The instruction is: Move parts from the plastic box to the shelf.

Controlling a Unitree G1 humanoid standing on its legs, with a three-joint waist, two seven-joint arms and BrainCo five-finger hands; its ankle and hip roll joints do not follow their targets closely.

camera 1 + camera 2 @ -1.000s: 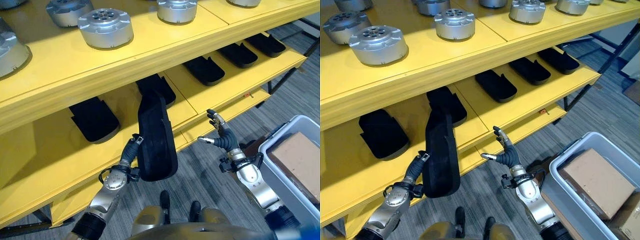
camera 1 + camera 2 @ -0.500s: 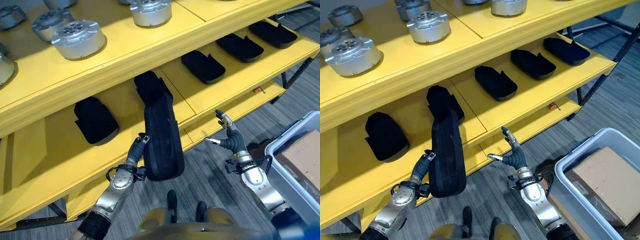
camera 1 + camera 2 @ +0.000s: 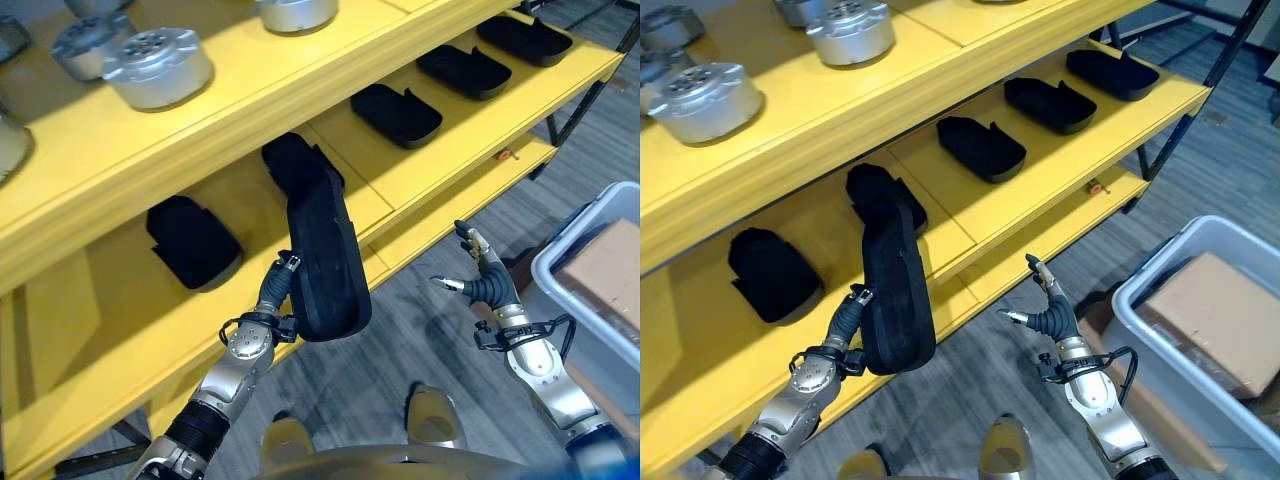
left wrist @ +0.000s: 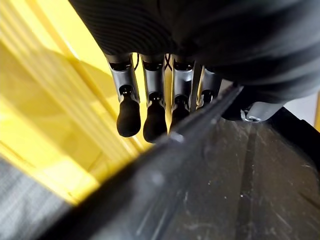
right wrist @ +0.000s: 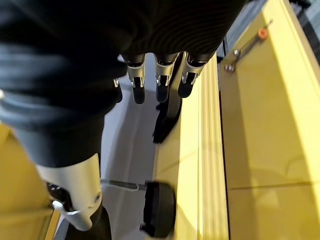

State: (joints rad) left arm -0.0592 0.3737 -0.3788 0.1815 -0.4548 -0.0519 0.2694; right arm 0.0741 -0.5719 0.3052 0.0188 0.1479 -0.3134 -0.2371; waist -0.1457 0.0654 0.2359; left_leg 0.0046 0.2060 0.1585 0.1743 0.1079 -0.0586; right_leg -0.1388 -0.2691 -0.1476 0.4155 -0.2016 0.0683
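Black part held up at the yellow shelf.
Left hand [image 3: 268, 312] fingers [image 4: 129, 116] pinch the black part [image 3: 325, 255] before the shelf [image 3: 420, 165]; right hand [image 3: 487, 288] fingers spread.

Left hand gripping, right hand spread and idle.

I see my left arm reaching up from the lower left, its silver forearm angled toward the middle, wrist bent upward. My left hand [image 3: 270, 312] has its fingers [image 4: 150, 117] pointing up along one face of the black part [image 3: 322, 255] it holds on end, with the thumb on the other side, pinching it. My right arm comes in from the lower right, forearm slanting up and inward. My right hand [image 3: 487, 287] is raised with nothing in it, fingers straight and fanned apart, thumb stuck out sideways.
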